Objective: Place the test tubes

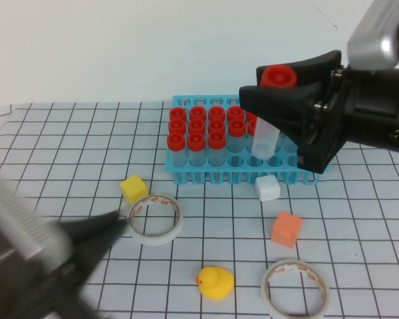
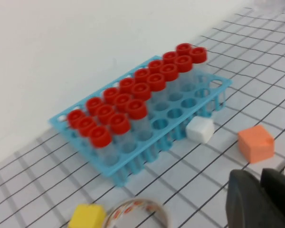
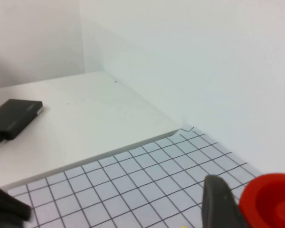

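One tube (image 1: 265, 138), right gripper (image 1: 261, 88) aloft; left gripper (image 1: 117, 224) low

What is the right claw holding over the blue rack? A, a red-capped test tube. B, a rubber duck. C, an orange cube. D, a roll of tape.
A: the right claw is shut on a red-capped test tube above the right end of the blue rack, while the left claw sits low at the near left beside a tape roll.

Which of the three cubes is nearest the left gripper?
The yellow cube, just past the left gripper at front left; the white cube and orange cube lie further right. The right gripper holds a test tube over the rack.
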Controlling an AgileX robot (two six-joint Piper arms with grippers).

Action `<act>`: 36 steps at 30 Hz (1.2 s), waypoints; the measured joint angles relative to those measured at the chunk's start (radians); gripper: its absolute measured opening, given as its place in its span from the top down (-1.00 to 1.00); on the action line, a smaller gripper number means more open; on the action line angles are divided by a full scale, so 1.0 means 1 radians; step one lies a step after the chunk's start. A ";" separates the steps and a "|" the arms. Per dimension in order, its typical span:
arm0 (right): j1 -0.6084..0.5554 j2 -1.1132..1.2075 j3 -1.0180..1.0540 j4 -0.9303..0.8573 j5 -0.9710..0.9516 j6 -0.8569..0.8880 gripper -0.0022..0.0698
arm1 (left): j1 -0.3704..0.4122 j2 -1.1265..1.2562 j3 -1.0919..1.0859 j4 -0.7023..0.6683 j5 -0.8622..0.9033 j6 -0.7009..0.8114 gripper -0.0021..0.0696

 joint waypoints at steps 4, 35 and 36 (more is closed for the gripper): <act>0.000 -0.032 0.000 -0.082 -0.002 0.086 0.19 | 0.000 -0.221 0.063 -0.005 0.135 -0.009 0.92; 0.000 -0.106 0.163 -0.184 -0.009 0.154 0.19 | 0.000 -0.784 0.240 -0.194 0.327 -0.011 0.94; 0.000 -0.098 0.163 -0.182 -0.009 0.154 0.19 | 0.000 -0.784 0.240 -0.194 0.327 -0.011 0.94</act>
